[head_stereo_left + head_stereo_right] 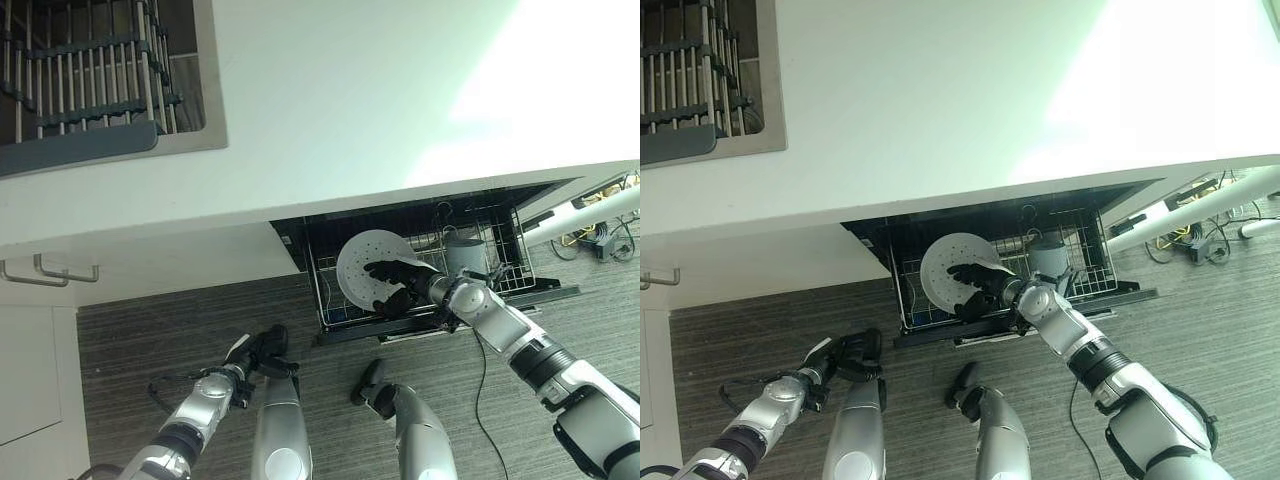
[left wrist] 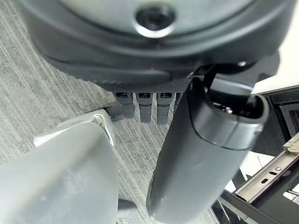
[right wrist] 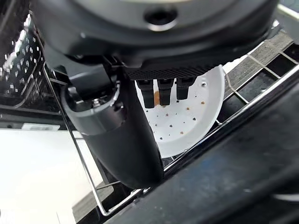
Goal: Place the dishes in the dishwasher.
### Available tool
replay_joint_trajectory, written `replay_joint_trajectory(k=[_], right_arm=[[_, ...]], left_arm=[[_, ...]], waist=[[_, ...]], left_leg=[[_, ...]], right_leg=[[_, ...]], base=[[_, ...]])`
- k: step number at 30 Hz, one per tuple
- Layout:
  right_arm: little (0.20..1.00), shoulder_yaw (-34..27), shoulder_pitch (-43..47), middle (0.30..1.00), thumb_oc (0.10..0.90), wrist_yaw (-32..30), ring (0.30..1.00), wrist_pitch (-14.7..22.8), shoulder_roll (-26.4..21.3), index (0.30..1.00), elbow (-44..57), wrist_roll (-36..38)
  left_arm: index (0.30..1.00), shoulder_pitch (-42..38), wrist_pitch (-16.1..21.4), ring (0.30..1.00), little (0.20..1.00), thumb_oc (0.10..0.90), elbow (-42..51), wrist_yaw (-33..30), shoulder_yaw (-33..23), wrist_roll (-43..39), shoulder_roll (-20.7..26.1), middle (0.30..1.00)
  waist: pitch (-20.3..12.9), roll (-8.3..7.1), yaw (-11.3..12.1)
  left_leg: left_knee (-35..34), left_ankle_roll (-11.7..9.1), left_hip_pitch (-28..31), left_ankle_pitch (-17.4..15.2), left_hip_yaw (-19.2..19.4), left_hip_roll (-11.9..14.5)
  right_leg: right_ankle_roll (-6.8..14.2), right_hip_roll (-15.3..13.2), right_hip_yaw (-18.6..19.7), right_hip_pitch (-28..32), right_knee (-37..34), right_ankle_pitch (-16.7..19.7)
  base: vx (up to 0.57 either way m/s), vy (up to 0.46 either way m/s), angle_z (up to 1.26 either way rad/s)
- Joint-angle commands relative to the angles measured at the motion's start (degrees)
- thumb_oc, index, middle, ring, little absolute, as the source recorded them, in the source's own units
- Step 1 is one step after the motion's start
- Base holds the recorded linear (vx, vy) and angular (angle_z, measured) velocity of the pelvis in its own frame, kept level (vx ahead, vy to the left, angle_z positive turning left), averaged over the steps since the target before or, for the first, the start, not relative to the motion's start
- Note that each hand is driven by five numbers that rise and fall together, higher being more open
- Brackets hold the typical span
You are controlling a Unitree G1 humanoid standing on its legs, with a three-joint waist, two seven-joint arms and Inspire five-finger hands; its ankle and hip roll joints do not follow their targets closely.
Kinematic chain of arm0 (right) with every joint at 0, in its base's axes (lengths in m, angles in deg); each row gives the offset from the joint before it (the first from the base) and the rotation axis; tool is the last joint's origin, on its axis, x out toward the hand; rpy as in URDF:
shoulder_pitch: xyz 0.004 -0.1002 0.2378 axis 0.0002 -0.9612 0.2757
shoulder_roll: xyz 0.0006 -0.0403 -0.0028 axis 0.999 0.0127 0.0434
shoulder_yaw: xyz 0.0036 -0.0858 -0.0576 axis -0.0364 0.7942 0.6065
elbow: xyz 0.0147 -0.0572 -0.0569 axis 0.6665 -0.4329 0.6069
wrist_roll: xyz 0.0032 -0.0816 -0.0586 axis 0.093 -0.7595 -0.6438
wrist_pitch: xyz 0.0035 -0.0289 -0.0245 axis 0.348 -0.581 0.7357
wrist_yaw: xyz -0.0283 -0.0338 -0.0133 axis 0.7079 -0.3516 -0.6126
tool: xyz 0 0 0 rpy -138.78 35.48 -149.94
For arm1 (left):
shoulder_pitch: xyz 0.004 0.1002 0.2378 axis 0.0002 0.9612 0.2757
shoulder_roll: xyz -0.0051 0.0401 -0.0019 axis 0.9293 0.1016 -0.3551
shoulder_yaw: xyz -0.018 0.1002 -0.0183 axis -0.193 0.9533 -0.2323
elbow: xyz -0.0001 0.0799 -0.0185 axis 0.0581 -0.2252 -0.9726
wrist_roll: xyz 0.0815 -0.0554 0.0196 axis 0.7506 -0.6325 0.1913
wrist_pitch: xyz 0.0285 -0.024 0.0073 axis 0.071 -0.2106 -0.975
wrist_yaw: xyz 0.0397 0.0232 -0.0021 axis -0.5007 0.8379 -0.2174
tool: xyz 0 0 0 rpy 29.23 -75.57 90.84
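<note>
White counter above, grey floor below, dishwasher rack pulled out. Right hand pinching 1 white speckled plate standing on edge inside the rack. Left hand idle, low, fingers curled on nothing. Placing step; next probably seating plate between tines, then release.

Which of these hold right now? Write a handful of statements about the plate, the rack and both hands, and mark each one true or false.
1. The white plate stands in the dishwasher rack. True.
2. The right hand is at the plate. True.
3. The left hand holds a cup. False: it hangs low over the floor, holding nothing.
4. The dishwasher rack is pushed in and shut. False: it is pulled out under the counter.
5. A grey pot sits in the rack beside the plate. True.
</note>
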Motion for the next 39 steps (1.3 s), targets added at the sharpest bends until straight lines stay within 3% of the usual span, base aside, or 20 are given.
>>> replay_joint_trajectory(k=[1,7,9,11,14,21,23,25,27,29,31,33,35,39], right_arm=[[0.900,-4.33,0.67,0.900,0.800,-4.88,0.900,4.68,-2.67,0.900,8.26,0.10],[0.900,-10.41,-3.69,0.900,0.800,-7.27,0.900,11.47,0.05,0.900,14.78,8.05],[0.900,-12.81,-7.72,0.900,0.800,-4.45,0.900,11.17,1.43,0.900,19.44,11.33],[0.900,-13.38,-11.76,0.900,0.800,3.51,0.900,12.34,2.05,0.900,22.97,17.71],[0.900,-13.93,-15.34,0.900,0.800,10.00,0.900,13.72,2.76,0.900,26.30,25.64],[0.900,-23.08,-22.96,0.900,0.800,9.95,0.900,20.27,3.84,0.900,30.74,31.23],[0.900,-26.45,-25.08,0.900,0.800,7.30,0.900,21.19,3.94,0.900,32.31,31.30],[0.900,-31.75,-28.14,0.900,0.800,-0.96,0.900,26.86,4.85,0.900,33.67,26.44],[0.900,-36.22,-30.21,0.900,0.800,-6.20,0.900,31.59,5.35,0.900,34.54,23.42],[0.900,-43.12,-33.82,0.900,0.800,-12.79,0.900,36.35,7.10,0.900,36.27,25.50],[0.900,-46.74,-35.45,0.900,0.800,-18.03,0.900,38.24,8.32,0.900,35.14,24.41],[0.900,-51.69,-37.75,0.900,0.800,-25.62,0.900,41.14,8.89,0.900,30.09,24.41],[0.900,-54.69,-38.90,0.900,0.800,-30.69,0.900,42.25,9.07,0.900,25.67,23.97],[0.900,-59.81,-40.86,0.900,0.800,-44.75,0.900,46.81,9.59,0.900,10.73,14.48]], left_arm=[[0.900,1.21,3.01,0.900,0.900,0.800,1.42,-0.85,-0.72,-0.34,-0.93,0.900],[0.900,1.91,3.92,0.900,0.900,0.800,-3.46,-1.52,-2.63,-1.72,-3.91,0.900],[0.900,2.02,4.84,0.900,0.900,0.800,-6.92,-2.36,-3.37,-0.82,-5.24,0.900],[0.900,2.57,4.82,0.900,0.900,0.800,-10.30,-2.88,-3.81,-2.22,-6.40,0.900],[0.900,3.84,5.39,0.900,0.900,0.800,-14.74,-3.15,-4.54,-2.15,-7.02,0.900],[0.900,9.08,5.85,0.900,0.900,0.800,-22.68,-2.30,-8.16,-2.03,-9.43,0.900],[0.900,10.59,5.18,0.900,0.900,0.800,-24.01,-1.01,-9.36,-6.54,-10.53,0.900],[0.900,12.73,1.88,0.900,0.900,0.800,-25.35,2.20,-13.96,-17.21,-12.61,0.900],[0.900,14.08,1.73,0.900,0.900,0.800,-26.23,3.04,-17.12,-16.97,-13.57,0.900],[0.900,16.10,2.49,0.900,0.900,0.800,-26.94,3.77,-18.77,-15.49,-15.09,0.900],[0.900,17.19,2.36,0.900,0.900,0.800,-26.90,5.68,-18.90,-18.20,-16.03,0.900],[0.900,18.11,-0.29,0.900,0.900,0.800,-25.80,6.95,-20.15,-23.21,-16.97,0.900],[0.900,18.59,-0.45,0.900,0.900,0.800,-25.93,7.57,-20.59,-23.21,-17.22,0.900],[0.900,19.27,0.13,0.900,0.900,0.800,-26.53,6.95,-19.11,-19.36,-17.91,0.900]], waist=[[0.54,-0.26,-1.06],[-0.15,0.70,-2.56],[-0.95,1.11,-3.61],[-1.87,1.70,-4.55],[-3.58,2.19,-5.15],[-7.34,3.67,-6.97],[-8.25,3.96,-7.77],[-9.60,4.30,-8.94],[-10.52,4.53,-10.07],[-11.61,5.05,-12.33],[-11.96,5.44,-13.23],[-12.41,5.95,-14.48],[-12.83,6.05,-14.99],[-13.41,6.49,-15.22]], left_leg=[[5.52,-0.51,-3.01,-5.94,0.86,1.93],[5.52,-0.05,-1.58,-6.67,1.91,1.95],[5.52,0.24,-0.51,-7.04,2.68,2.16],[5.52,0.49,0.82,-7.41,3.14,2.25],[5.52,0.62,3.07,-7.69,3.96,2.53],[5.52,0.62,7.36,-8.02,5.85,3.66],[5.52,0.57,8.47,-8.14,6.37,4.18],[5.52,0.54,10.02,-8.48,7.28,5.02],[5.52,0.51,11.10,-8.66,8.13,5.68],[5.52,0.33,12.50,-8.60,9.73,6.99],[5.52,0.31,13.29,-8.70,10.41,7.65],[5.52,0.39,14.59,-8.91,11.39,8.50],[5.52,0.37,15.38,-8.99,12.04,8.94],[5.52,0.46,16.98,-9.02,12.33,9.44]], right_leg=[[11.28,-3.70,3.83,6.11,-11.92,7.90],[10.93,-3.48,4.97,7.05,-11.92,7.40],[10.67,-3.36,5.34,7.95,-11.92,7.09],[10.24,-2.94,6.00,9.18,-11.92,6.48],[10.06,-3.06,5.91,11.40,-11.92,5.94],[9.68,-2.96,6.28,15.16,-11.92,4.93],[9.43,-2.70,6.59,16.03,-11.92,4.58],[9.03,-2.32,7.09,17.14,-11.92,3.96],[8.83,-2.02,7.61,17.81,-11.92,3.59],[8.35,-1.32,8.39,18.76,-11.92,3.14],[8.07,-0.89,8.85,19.53,-11.92,2.62],[7.58,-0.47,9.15,20.87,-11.92,1.83],[7.29,-0.38,9.00,21.75,-11.92,1.43],[6.36,0.25,8.34,23.81,-11.92,0.80]], base=[[0.01,0.042,-0.06],[0.04,0.012,-0.07],[0.10,-0.039,-0.03],[0.12,-0.057,-0.01],[0.12,-0.108,0.01],[0.10,-0.068,-0.04],[0.11,-0.032,-0.06],[0.14,-0.037,-0.08],[0.13,-0.009,-0.21],[0.15,0.044,-0.24],[0.11,0.037,-0.20],[0.13,0.015,-0.18],[0.12,-0.011,-0.27],[0.12,-0.019,-0.08]])
